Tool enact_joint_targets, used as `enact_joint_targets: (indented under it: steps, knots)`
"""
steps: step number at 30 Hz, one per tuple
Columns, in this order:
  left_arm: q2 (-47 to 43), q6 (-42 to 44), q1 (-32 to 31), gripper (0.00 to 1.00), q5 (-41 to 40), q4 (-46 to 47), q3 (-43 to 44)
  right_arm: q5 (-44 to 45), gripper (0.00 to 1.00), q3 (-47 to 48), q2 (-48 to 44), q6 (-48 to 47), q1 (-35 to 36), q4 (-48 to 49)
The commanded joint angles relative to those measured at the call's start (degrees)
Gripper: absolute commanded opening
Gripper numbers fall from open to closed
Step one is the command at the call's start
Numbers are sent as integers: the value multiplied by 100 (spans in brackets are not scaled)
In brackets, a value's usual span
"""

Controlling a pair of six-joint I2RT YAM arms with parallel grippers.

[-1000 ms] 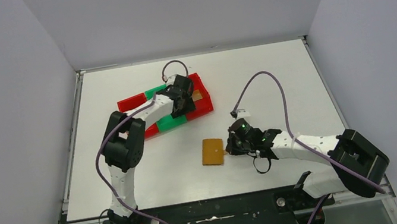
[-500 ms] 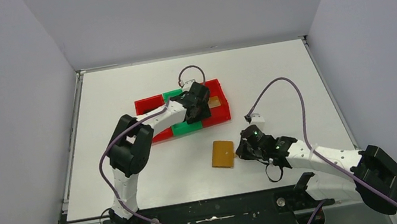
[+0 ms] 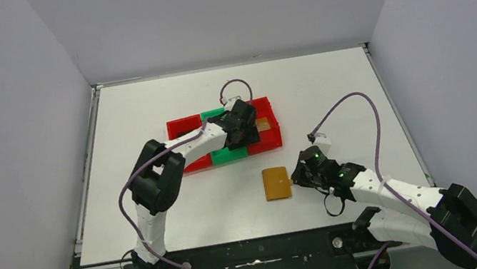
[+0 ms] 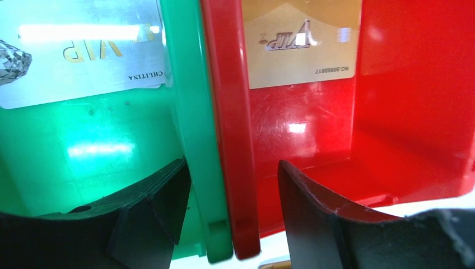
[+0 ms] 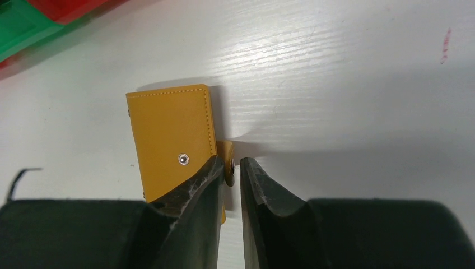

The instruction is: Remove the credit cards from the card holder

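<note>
The holder (image 3: 276, 183) lies shut on the table (image 5: 336, 84) at the tips of the right claw (image 5: 231, 162), whose jaws stand barely parted around the tab (image 5: 226, 151); we cannot tell whether they pinch it. We judge that pulling the tab may drag or flip the holder, since nothing pins it. The left claw (image 4: 231, 168) is well apart, released, astride the walls between the green bin (image 4: 84, 129) and red bin (image 4: 313, 129), where a silver card (image 4: 84, 61) and a gold card (image 4: 302, 50) lie. Rising carelessly there could snag a wall and spill them.
</note>
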Motion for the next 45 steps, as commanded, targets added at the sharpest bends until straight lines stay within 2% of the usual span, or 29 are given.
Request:
enact_joint_targets:
  steps: [1,9,15,23,27,36,41,45]
  knots:
    - [-677,237,-39,59,23,103,145,-46,21,28,48,14,-176,415]
    - [-1276,492,-39,62,124,243,-105,-391,22,41,350,-119,-427,560]
    - [-1916,562,-39,63,58,377,-727,-681,24,-50,347,-229,-420,574]
    - [-3574,411,-37,65,121,1225,-2487,-896,9,-171,468,-236,-422,863]
    - [-4283,383,-39,67,186,1347,-3144,-896,2,-134,552,-269,-352,954]
    - [-5415,39,-39,70,679,1872,-4743,-1270,0,156,660,-506,144,1504]
    - [-5820,-71,-48,70,1026,1907,-5267,-730,0,693,966,-511,911,1345]
    - [-6049,-218,-72,70,1281,1969,-5622,-538,0,813,1045,-281,1197,1522]
